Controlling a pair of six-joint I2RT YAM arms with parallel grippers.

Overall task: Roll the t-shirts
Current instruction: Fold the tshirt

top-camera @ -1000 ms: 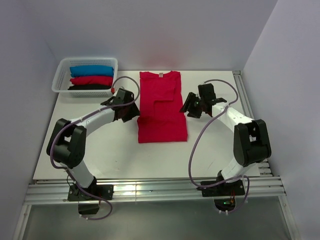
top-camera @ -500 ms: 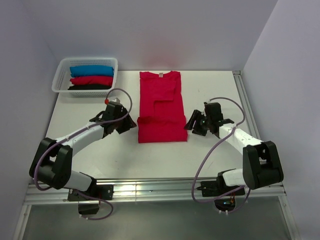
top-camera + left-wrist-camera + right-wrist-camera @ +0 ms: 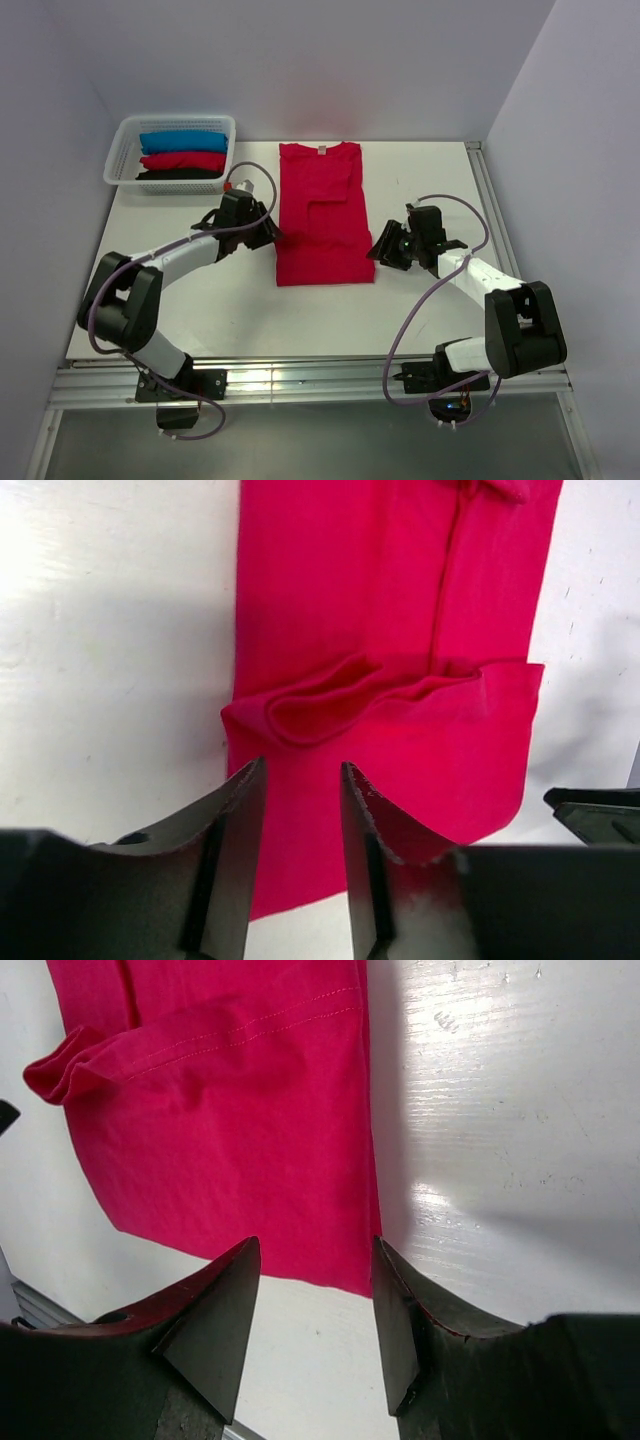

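Centrally on the bench (image 3: 200, 300) lies the crimson t-shirt (image 3: 322, 205), folded to a narrow strip, with its neck label (image 3: 323, 150) toward the far edge and its hem end turned up into a loose first fold (image 3: 350, 695). The left gripper (image 3: 268, 233) sits at the strip's left edge, jaws narrowly apart and holding nothing. The right gripper (image 3: 385, 245) sits at its right edge, jaws wider and likewise empty. Risk: a pinch that takes only the top layer, or unequal placement of the two grippers along the strip, would probably skew the roll or let the fold slip open. A white basket (image 3: 118, 160) in the far-left corner holds three rolled shirts: blue (image 3: 183, 142), red (image 3: 183, 160) and black (image 3: 178, 174).
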